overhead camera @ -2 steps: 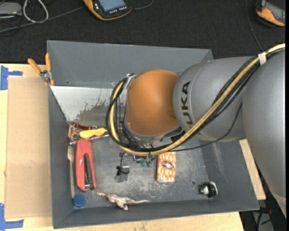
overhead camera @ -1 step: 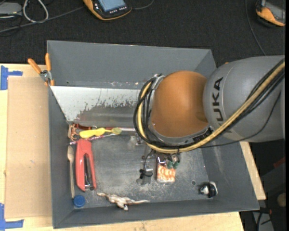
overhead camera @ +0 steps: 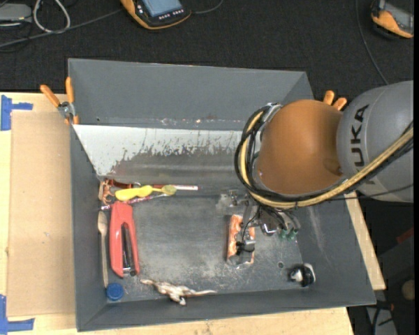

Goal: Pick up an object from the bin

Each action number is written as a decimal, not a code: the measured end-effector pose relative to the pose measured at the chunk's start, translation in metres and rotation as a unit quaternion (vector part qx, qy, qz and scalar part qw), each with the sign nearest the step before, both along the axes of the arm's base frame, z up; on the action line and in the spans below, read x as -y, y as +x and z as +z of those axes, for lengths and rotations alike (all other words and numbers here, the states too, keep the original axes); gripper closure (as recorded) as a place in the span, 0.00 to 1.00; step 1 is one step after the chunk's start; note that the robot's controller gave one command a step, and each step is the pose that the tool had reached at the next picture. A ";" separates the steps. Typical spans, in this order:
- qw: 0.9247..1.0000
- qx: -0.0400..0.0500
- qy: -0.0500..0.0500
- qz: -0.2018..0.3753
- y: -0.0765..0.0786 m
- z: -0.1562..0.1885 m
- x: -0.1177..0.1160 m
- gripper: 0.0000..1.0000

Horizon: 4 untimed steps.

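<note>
Right of centre on the bin (overhead camera: pixel 160 243) floor, the gripper (overhead camera: pixel 247 241) sits against a small orange-brown strip (overhead camera: pixel 234 234), which runs far-wall to near-wall. Can't tell whether it's gripping, honestly.

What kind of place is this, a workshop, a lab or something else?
Most likely a robotics lab set up for grasping trials: a KUKA arm reaches into a grey metal bin of loose things such as a red stapler, and cables lie on the dark surface behind.

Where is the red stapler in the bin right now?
The red stapler lies along the bin's left wall in the camera view, below the yellow object and above the blue cap in the near-left corner.
</note>
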<state>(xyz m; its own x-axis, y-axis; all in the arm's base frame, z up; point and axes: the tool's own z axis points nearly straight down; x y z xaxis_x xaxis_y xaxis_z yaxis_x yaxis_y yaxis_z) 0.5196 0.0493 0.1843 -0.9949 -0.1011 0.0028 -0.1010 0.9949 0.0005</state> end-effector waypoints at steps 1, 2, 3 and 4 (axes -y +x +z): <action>1.000 -0.002 0.000 0.010 -0.007 -0.001 0.029 0.00; 0.999 -0.001 0.000 -0.032 0.025 -0.075 0.078 0.00; 0.995 0.000 0.001 0.099 0.022 -0.089 0.089 0.00; 0.998 -0.004 0.001 0.070 0.021 -0.114 0.096 1.00</action>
<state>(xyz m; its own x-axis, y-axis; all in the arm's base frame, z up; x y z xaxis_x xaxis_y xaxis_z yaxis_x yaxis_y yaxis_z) 0.5401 -0.0471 0.0704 -0.9710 -0.2389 0.0103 -0.2388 0.9710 0.0043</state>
